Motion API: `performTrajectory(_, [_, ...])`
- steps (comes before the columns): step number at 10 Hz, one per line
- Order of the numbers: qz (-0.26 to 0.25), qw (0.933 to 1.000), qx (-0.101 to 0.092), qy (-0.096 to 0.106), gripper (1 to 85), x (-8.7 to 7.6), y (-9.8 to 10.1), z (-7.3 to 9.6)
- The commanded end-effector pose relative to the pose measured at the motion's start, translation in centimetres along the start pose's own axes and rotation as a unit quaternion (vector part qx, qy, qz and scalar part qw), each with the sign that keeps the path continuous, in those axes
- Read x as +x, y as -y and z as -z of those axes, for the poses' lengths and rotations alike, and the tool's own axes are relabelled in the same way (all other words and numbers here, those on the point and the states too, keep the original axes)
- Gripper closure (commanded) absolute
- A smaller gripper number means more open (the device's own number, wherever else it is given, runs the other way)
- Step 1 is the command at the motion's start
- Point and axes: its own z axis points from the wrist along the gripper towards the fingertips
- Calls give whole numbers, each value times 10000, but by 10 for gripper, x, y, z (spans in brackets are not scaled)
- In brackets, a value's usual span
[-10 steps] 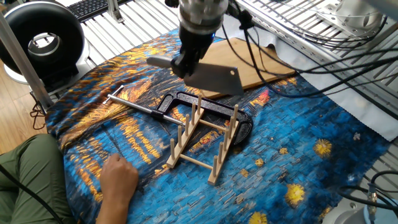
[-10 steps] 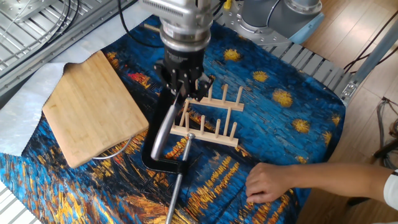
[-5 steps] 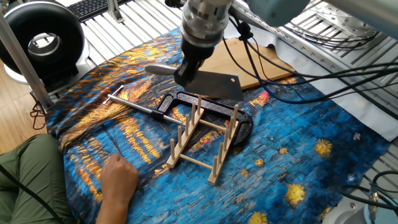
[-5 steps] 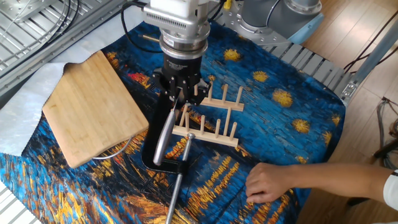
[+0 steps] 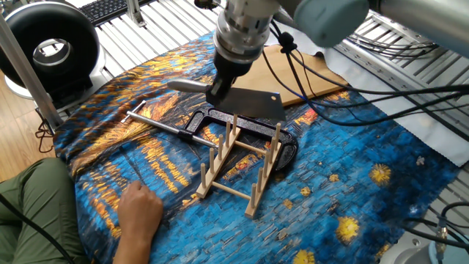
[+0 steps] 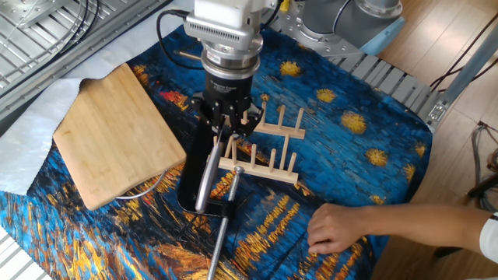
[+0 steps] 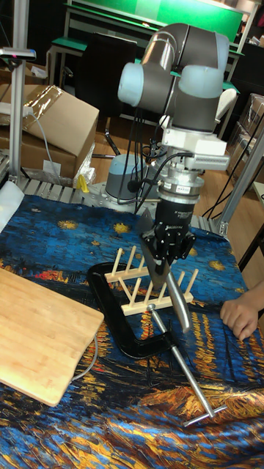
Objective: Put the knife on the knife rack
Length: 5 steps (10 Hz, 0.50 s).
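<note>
My gripper (image 5: pixel 219 89) is shut on the knife (image 5: pixel 253 105), a broad grey cleaver blade held on edge with its handle (image 5: pixel 187 84) pointing left. The blade hangs just above the far end of the knife rack (image 5: pixel 238 158), a small light-wood rack with upright pegs on the blue cloth. In the other fixed view the gripper (image 6: pixel 226 126) is over the rack (image 6: pixel 264 153), and the knife (image 6: pixel 207 175) shows edge-on, slanting down toward the front. In the tall fixed view the knife (image 7: pixel 152 261) is still above the pegs of the rack (image 7: pixel 139 294) below the gripper (image 7: pixel 169 258).
A black clamp (image 5: pixel 212 121) with a long silver rod (image 6: pixel 222 233) lies beside and partly under the rack. A bamboo cutting board (image 6: pixel 117 132) lies behind it. A person's hand (image 6: pixel 334 229) rests on the cloth near the rack. Cables hang off the arm.
The gripper has come down and slightly toward the rack with the knife, bringing the blade's lower edge close to the tops of the pegs. The hand has stayed put.
</note>
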Motion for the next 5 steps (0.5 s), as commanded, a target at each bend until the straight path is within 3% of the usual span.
performTrajectory(1, [50, 9999, -53, 140, 847, 0, 0, -11])
performTrajectory(5, [86, 9998, -41, 185, 847, 3, 3, -18])
